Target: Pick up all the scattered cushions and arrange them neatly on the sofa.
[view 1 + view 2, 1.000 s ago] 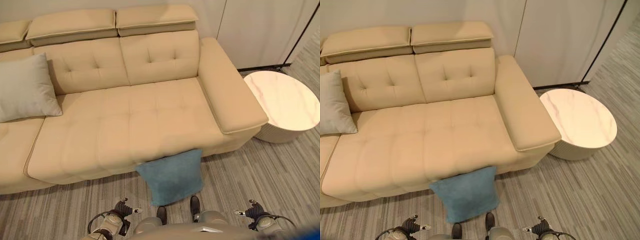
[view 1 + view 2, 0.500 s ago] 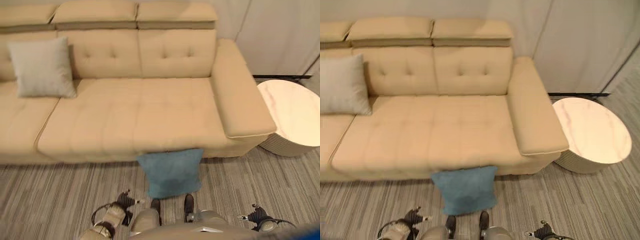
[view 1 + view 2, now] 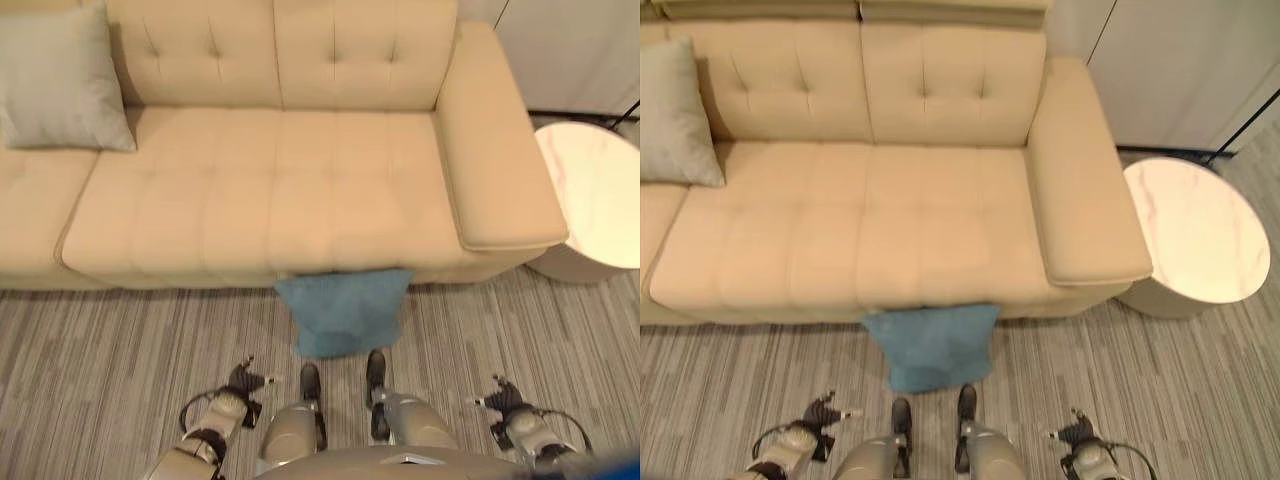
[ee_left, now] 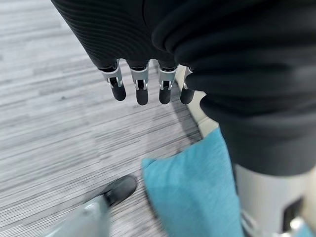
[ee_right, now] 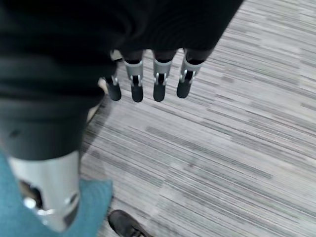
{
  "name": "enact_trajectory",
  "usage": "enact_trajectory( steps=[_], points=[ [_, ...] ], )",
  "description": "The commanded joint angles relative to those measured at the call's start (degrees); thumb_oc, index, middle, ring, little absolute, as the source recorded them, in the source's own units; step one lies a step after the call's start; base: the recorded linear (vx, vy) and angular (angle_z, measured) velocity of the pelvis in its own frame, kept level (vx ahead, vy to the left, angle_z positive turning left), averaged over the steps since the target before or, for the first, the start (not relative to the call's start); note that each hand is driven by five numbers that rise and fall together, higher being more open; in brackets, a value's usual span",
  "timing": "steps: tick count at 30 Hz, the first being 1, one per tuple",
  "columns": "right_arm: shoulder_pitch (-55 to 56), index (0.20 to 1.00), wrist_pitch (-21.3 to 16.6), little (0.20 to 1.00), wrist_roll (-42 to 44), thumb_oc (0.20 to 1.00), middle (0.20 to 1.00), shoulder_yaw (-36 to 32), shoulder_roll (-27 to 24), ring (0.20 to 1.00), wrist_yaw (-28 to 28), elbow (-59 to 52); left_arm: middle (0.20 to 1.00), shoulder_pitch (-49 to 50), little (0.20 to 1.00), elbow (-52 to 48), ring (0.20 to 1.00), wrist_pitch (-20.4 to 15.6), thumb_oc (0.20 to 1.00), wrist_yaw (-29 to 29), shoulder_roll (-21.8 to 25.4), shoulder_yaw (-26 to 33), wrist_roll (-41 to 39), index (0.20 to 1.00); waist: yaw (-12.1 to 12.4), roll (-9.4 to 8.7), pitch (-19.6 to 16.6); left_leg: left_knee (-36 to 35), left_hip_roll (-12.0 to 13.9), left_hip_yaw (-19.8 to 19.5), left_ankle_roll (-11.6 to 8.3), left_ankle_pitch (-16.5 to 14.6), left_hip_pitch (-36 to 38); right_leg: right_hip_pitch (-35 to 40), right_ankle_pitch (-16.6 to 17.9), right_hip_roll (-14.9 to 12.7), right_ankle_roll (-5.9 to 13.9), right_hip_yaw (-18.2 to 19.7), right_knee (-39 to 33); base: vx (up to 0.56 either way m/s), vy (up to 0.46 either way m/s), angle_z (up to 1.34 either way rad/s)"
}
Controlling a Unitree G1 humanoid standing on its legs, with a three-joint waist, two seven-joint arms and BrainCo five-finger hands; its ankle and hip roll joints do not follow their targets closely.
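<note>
Here the blue cushion [image 3: 343, 310] leaned on the sofa [image 3: 250, 190] front, straight ahead between both hands. The left hand [image 3: 243, 384] and right hand [image 3: 503, 396] hung low, fingers relaxed and empty, about equally near.

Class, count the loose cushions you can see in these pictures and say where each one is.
2. A grey cushion leans against the sofa back at its left. A blue cushion lies on the floor against the sofa's front. Others may be out of frame.
</note>
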Motion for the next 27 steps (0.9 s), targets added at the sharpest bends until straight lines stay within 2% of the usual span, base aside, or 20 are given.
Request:
enact_trajectory(
  steps=[1, 2, 5, 6, 10, 15, 19, 27],
  points=[
    [-1.12, 1.000, -2.91, 1.000, 7.45, 1.000, 1.000, 0.40, -3.10, 1.000, -3.17, -5.63, 1.000, 0.21, 1.000, -5.10, 1.000, -4.01, 1.000, 4.99, 0.85, 2.04, -6.13, 1.000, 0.51, -0.01, 0.58, 5.04, -0.76, -0.91, -2.26, -2.14, -8.28, -5.03, -9.20, -1.86, 3.78, 1.85, 8.82, -0.25, -0.020, 0.07],
    [-3.54, 1.000, -3.73, 1.000, 8.28, 1.000, 1.000, 0.83, -3.87, 1.000, -4.58, -7.97, 1.000, -0.93, 1.000, -7.38, 1.000, -5.09, 1.000, 7.11, 1.23, 1.95, -7.59, 1.000, 0.79, 0.48, 1.93, 7.62, -0.68, -0.75, -1.93, -2.04, -13.17, -10.38, -9.68, -2.35, 3.53, 1.50, 12.51, -0.24, -0.018, 0.10],
    [-7.32, 1.000, -4.68, 1.000, 9.34, 1.000, 1.000, 1.58, -4.46, 1.000, -6.48, -10.63, 1.000, -3.25, 1.000, -9.35, 1.000, -6.26, 1.000, 9.71, 1.04, 1.96, -10.06, 1.000, 0.86, 0.74, 2.57, 11.58, -0.09, -0.67, -1.74, -2.15, -20.17, -17.98, -10.32, -3.05, 3.39, 1.69, 17.38, -0.12, -0.028, 0.04],
    [-8.90, 1.000, -5.01, 1.000, 9.48, 1.000, 1.000, 2.06, -4.47, 1.000, -7.14, -11.25, 1.000, -4.28, 1.000, -10.15, 1.000, -6.71, 1.000, 10.62, 0.82, 1.67, -10.79, 1.000, 0.91, 0.73, 2.90, 13.46, 0.14, -0.95, -2.10, -4.05, -21.97, -19.68, -12.25, -3.31, 3.69, 2.18, 19.49, -0.06, -0.045, -0.03],
    [-14.31, 1.000, -6.09, 1.000, 10.04, 1.000, 1.000, 3.00, -4.87, 1.000, -10.34, -14.42, 1.000, -8.53, 1.000, -13.06, 1.000, -8.11, 1.000, 14.11, 0.21, 0.96, -13.08, 1.000, 0.67, 0.65, 3.28, 20.97, 1.31, -1.58, -2.02, -4.85, -33.90, -31.44, -13.18, -4.04, 3.53, 2.41, 27.02, -0.10, -0.062, 0.00],
    [-24.56, 1.000, -8.46, 1.000, 7.24, 1.000, 1.000, 5.65, -6.14, 1.000, -15.40, -24.88, 1.000, -17.79, 1.000, -14.27, 1.000, -8.56, 1.000, 15.73, 2.34, -1.34, -13.12, 1.000, -1.04, 0.45, 4.15, 25.55, 2.50, -2.21, -2.27, -4.14, -49.51, -47.25, -13.36, -4.62, 3.50, 4.10, 33.64, -0.08, -0.027, 0.04],
    [-27.43, 1.000, -8.78, 1.000, 4.78, 1.000, 1.000, 5.91, -4.54, 1.000, -18.89, -28.03, 1.000, -22.09, 1.000, -14.28, 1.000, -8.45, 1.000, 17.93, 3.30, -2.12, -12.34, 1.000, -2.16, 0.74, 4.24, 27.30, 2.08, -2.38, -1.79, -4.04, -56.08, -53.73, -13.16, -4.65, 3.65, 4.18, 35.76, -0.04, 0.027, -0.04],
    [-30.89, 1.000, -8.79, 1.000, 1.59, 1.000, 1.000, 6.89, -3.46, 1.000, -21.75, -29.49, 1.000, -27.11, 1.000, -14.67, 1.000, -8.27, 1.000, 21.44, 4.70, -3.02, -10.95, 1.000, -2.89, 0.60, 4.23, 30.95, 1.39, -2.44, -0.69, -4.42, -65.17, -62.81, -12.62, -4.65, 4.37, 5.54, 39.36, -0.02, 0.036, -0.04]
  ],
)
